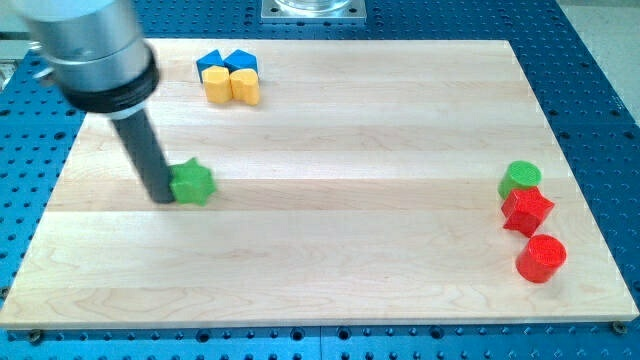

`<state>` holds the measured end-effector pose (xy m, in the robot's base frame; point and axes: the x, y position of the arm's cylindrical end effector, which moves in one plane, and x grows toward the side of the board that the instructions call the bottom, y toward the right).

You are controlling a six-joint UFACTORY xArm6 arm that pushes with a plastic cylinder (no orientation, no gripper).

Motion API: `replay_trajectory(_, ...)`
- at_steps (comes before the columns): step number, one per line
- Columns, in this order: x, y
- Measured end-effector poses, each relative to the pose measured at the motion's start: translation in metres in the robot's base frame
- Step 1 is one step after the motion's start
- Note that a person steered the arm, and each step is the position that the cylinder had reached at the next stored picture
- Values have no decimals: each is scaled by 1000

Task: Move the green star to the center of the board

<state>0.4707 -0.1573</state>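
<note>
The green star (193, 183) lies on the wooden board (320, 250) at the view's left, about mid-height. My tip (161, 197) rests on the board right against the star's left side, touching it. The dark rod rises from there up and to the left to the grey arm housing at the view's top left.
Two blue blocks (226, 63) and two yellow blocks (232, 87) sit clustered at the view's top left. At the view's right edge a green cylinder (520, 178), a red star (527, 210) and a red cylinder (541, 258) stand in a column.
</note>
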Motion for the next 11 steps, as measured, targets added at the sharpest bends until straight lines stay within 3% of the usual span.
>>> replay_trajectory(1,0,15)
replay_trajectory(2,-5,-22)
replay_trajectory(4,-34,44)
replay_trajectory(5,-17,2)
replay_trajectory(6,22,50)
replay_trajectory(7,-6,86)
replay_trajectory(8,-50,87)
replay_trajectory(10,-55,182)
replay_trajectory(11,-59,157)
